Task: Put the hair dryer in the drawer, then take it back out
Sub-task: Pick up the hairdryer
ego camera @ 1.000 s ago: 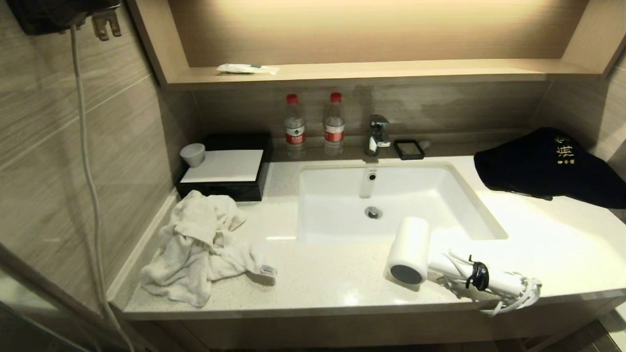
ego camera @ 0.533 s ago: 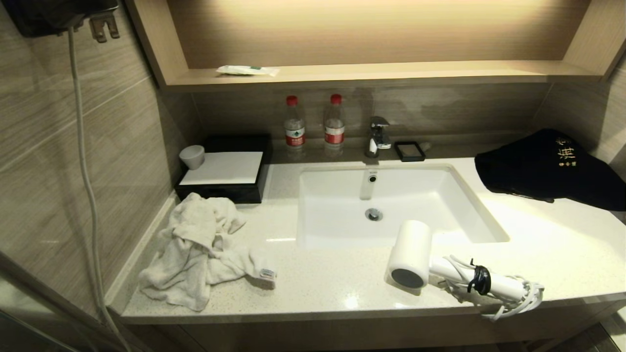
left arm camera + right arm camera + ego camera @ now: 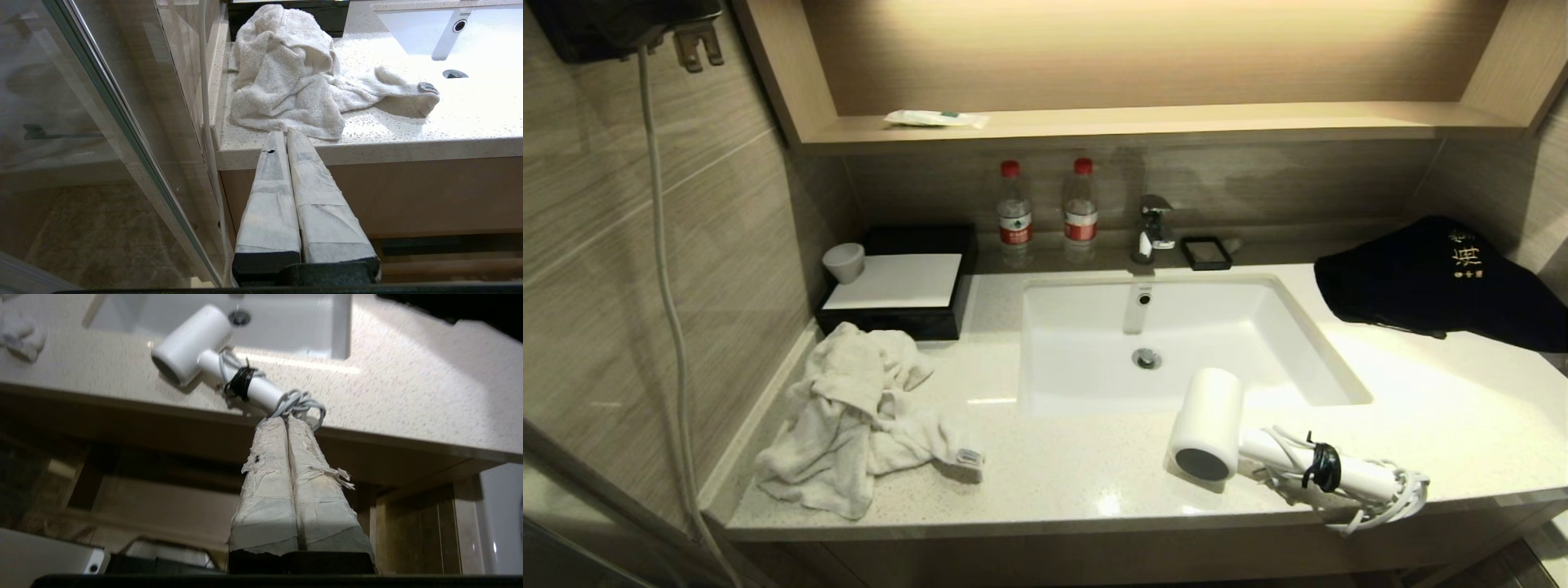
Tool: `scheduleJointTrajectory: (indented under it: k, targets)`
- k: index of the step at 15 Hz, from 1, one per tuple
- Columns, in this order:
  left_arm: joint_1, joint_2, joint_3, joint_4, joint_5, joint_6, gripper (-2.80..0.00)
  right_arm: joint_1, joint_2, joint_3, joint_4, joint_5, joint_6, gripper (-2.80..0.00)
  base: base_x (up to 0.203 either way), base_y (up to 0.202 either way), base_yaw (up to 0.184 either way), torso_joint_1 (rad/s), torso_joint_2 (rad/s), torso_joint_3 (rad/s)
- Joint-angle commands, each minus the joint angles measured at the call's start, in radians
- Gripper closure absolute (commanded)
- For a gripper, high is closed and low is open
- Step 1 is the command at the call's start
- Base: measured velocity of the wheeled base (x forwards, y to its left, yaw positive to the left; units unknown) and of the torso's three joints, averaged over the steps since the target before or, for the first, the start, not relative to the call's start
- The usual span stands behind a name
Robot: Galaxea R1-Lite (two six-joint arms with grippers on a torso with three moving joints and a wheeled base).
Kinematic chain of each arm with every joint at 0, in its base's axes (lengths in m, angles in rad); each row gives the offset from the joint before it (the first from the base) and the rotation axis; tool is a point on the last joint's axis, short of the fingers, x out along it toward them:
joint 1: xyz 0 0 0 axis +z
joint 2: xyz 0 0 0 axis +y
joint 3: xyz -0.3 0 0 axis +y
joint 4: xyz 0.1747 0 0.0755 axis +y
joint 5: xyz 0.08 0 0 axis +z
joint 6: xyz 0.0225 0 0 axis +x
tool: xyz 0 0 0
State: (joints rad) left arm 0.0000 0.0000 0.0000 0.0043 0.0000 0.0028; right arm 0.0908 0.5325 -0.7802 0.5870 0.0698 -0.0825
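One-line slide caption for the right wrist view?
Shut right gripper below the counter edge, pointing up at the hair dryer lying beside the sink.

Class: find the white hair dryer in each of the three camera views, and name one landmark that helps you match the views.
Head view: hair dryer lies on the counter, near its front edge, before the sink.
Left wrist view: not in it.
Right wrist view: hair dryer on the counter, beyond the right gripper.
Shared landmark: the sink drain.

Your left tool (image 3: 287,136): two long tapered fingers (image 3: 267,204) wrapped in smooth white tape, small black mark near one tip, black base block at 6 o'clock. Your right tool (image 3: 287,422): same build, tape wrinkled, yellowed, frayed shreds along edges.
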Motion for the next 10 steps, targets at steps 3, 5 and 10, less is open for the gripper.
scheduleJointTrajectory:
  k: [3, 5, 10]
  targets:
    - [0.000, 0.002, 0.002, 0.000, 0.000, 0.000, 0.00, 0.072, 0.447, -0.165, 0.057, 0.015, -0.064, 0.00, 0.000, 0.000, 0.000, 0.000, 0.00, 0.000]
    - [0.000, 0.000, 0.002, 0.000, 0.000, 0.000, 0.00, 0.091, 0.587, -0.196, 0.041, 0.025, -0.130, -2.80, 0.000, 0.000, 0.000, 0.000, 0.00, 0.000]
    - [0.000, 0.002, 0.002, 0.000, 0.000, 0.000, 0.00, 0.026, 0.788, -0.197, -0.024, 0.135, -0.425, -2.80, 0.000, 0.000, 0.000, 0.000, 0.00, 0.000]
